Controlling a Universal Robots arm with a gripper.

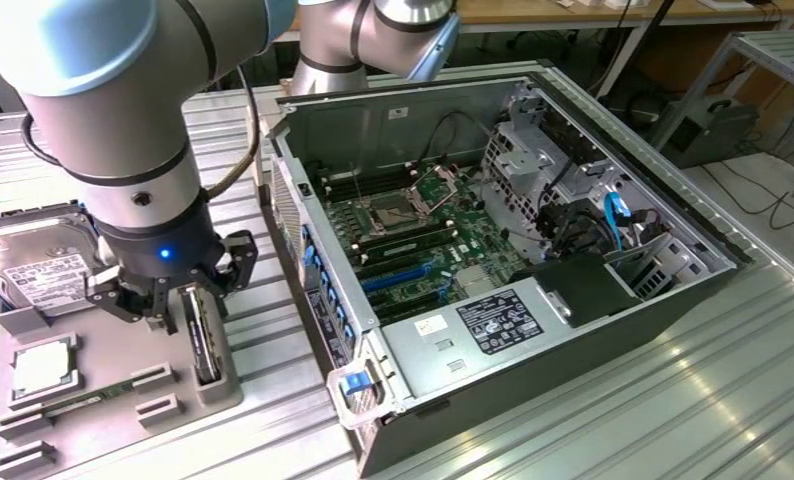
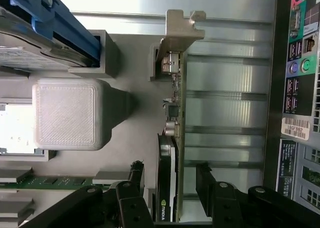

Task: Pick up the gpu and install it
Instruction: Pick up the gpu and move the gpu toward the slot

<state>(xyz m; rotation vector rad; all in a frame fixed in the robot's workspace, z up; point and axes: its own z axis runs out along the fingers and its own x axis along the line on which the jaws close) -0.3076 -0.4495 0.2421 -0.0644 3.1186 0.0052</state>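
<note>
**Grasp stage of the pick-up.** The gripper (image 2: 170, 177) stands with its jaws spread, one of its fingers (image 2: 136, 180) on each side of the gpu (image 2: 174, 123). We see a gap on the board side, so nothing is pinched. The card stands on edge in a slot of the grey holder (image 2: 130, 62), its silver bracket (image 2: 181, 30) at the far end, just beside the open computer case (image 1: 370, 130). We judge installation not yet begun; a sound grip calls for closing squarely on both faces.
</note>
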